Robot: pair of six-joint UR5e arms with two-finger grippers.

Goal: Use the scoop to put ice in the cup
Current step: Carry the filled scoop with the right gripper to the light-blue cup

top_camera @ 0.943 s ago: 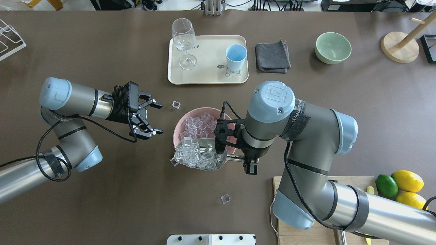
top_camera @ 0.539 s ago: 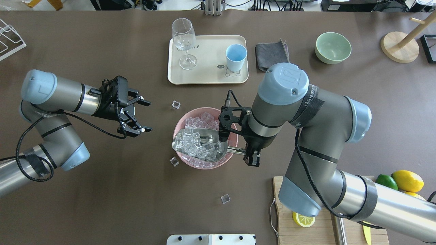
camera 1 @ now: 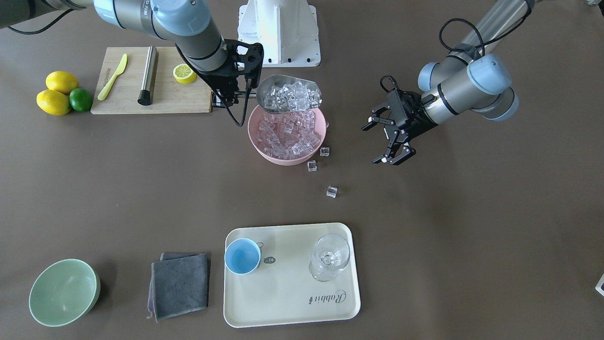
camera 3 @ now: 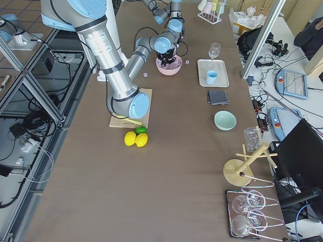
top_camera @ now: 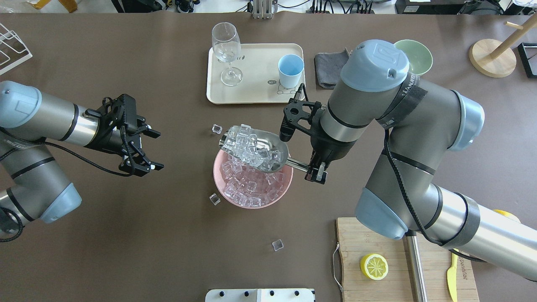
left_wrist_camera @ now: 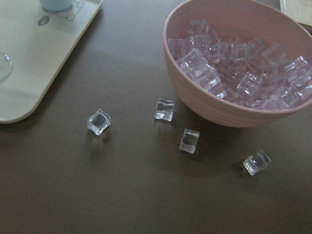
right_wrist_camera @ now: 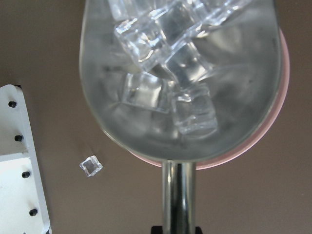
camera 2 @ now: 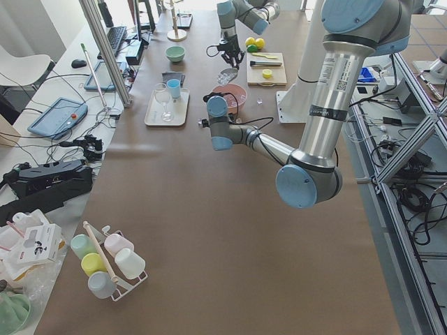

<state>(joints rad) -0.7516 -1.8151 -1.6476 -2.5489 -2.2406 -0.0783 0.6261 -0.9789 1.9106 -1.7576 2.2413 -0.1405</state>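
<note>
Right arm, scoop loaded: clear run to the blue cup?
Probably yes. The right gripper holds the scoop raised above the pink bowl; the cup stands open on the tray beyond it, bare table between them. The wine glass stands at the tray's other end, apart from the cup.

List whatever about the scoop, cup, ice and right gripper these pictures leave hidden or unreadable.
Cup: left wrist view, cut off by the top edge.
Scoop: right wrist view, front lip cut off by the top edge.
Right gripper: right wrist view, mostly cut off by the bottom edge.
Pale green bowl: overhead view, partly covered by the right arm.
Ice: exterior right view, too small to count.
</note>
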